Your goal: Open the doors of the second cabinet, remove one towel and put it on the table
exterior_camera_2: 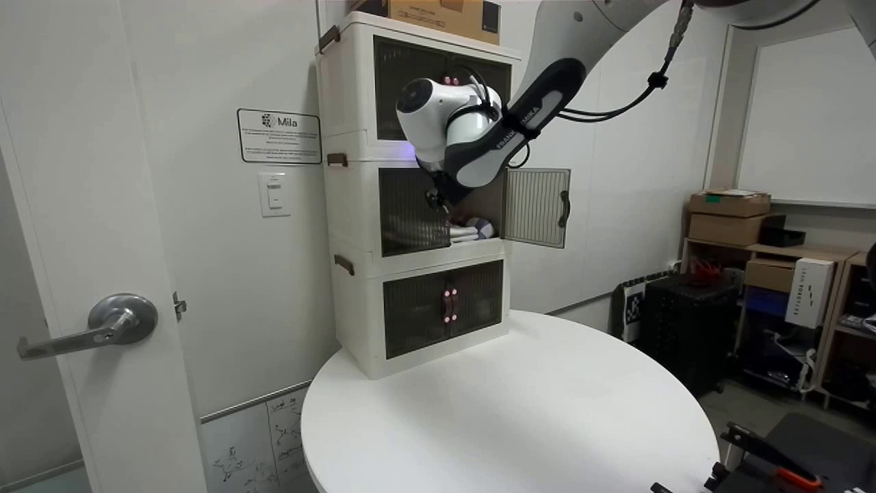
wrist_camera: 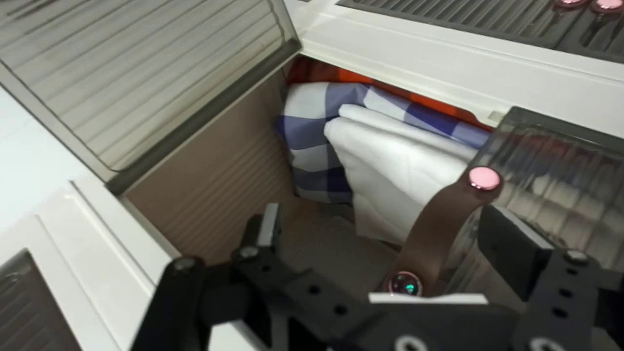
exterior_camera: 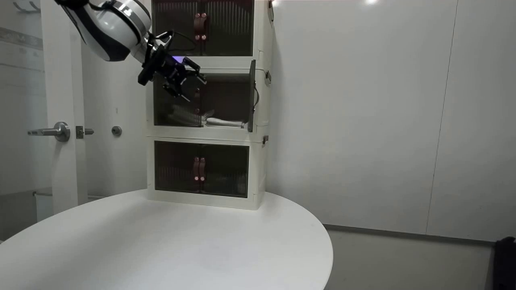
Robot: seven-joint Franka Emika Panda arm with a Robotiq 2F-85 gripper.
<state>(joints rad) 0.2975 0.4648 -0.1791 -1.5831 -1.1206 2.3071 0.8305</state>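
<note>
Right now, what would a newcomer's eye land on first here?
Probably the see-through door standing wide open on the middle cabinet, while its twin is shut. Next might come the blue-and-white checked cloth inside, beside the folded white cloth. The black gripper, its jaws apart, also stands out in front of that cabinet.

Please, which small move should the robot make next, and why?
I would probably ease the end effector toward the handle of the closed door: the other door stands open, this one covers part of the towels, and in the wrist view the handle shows between the open fingers.
</note>
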